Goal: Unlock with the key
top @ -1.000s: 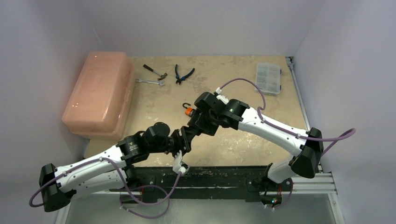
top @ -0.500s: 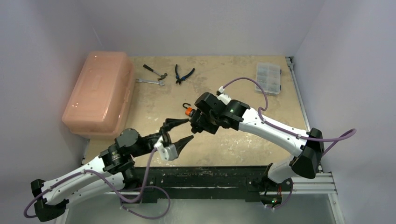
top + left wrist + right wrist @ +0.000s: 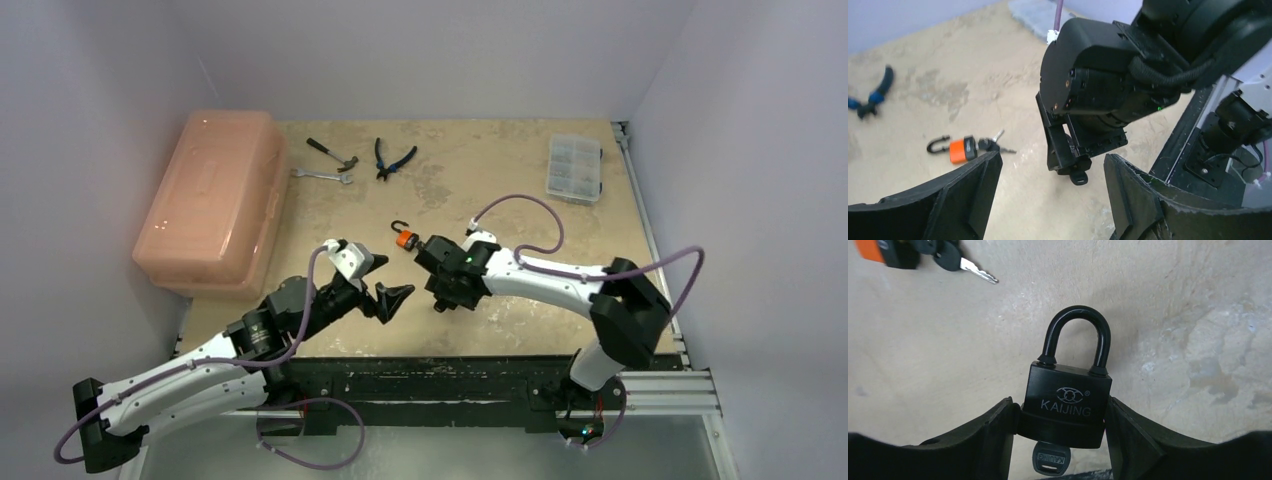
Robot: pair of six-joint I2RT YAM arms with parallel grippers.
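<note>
The padlock has a matt black body that looks like painted metal, with faint stamped lettering. Its shackle is smooth, glossy black. The key below has a black plastic head. The right tool has matt black plastic fingers. The bench is mottled beige, stone-like and dull. The box is glossy, translucent pink plastic. The second padlock has an orange casing.
</note>
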